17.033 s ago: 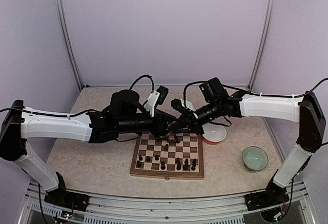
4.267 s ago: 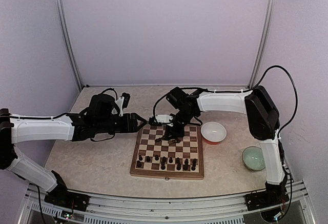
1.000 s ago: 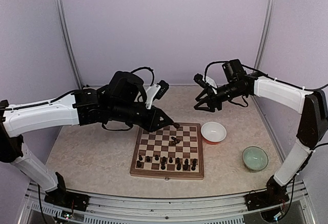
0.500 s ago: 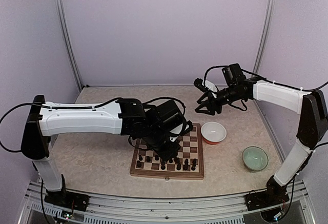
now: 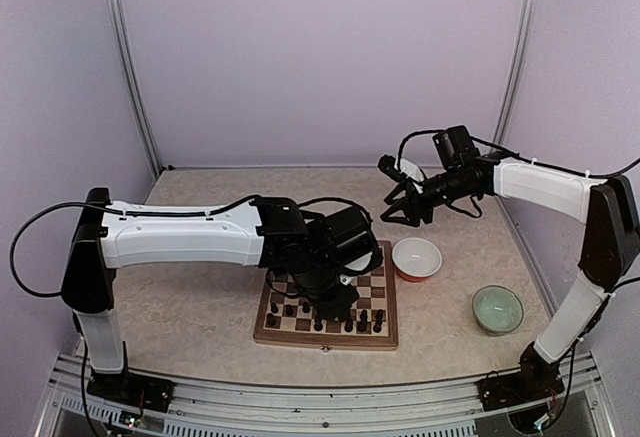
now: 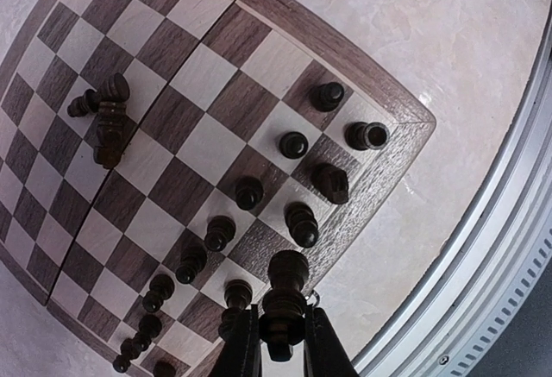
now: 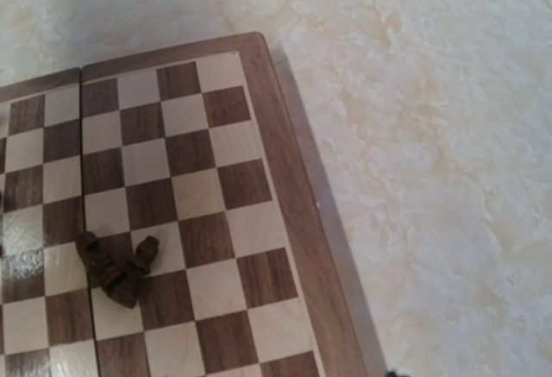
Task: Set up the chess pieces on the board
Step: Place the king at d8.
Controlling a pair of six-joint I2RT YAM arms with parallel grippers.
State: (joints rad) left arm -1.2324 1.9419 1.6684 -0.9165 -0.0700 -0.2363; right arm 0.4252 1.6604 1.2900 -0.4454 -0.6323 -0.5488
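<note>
Left hand – fingers clamped on one dark chess piece, gripped about its waist. The piece's long axis runs in line with the fingers, broad round end towards the board. In the left wrist view it hangs at lower centre, over the edge row of squares.

Key relation – the standing pieces form two diagonal rows from right of centre down to the lower left. The outer row seems to have a gap just under the held piece, between a neighbour up-right and one down-left. Judged: a short straight descent, little room either side, so a nudge to a neighbour is the risk.

Two fallen pieces lie on their sides, touching, near mid-board, well apart from the rows.

Right hand – raised at upper right of the top view, off the board, fingers partly apart, nothing seen in them. The left arm is the nearer.

Materials: pieces are turned, glossy, dark brown with small knobbed tops. Board is flat wood with cream and brown checks, a brown border and a seam across the middle. Bench is pale and marbled.
</note>
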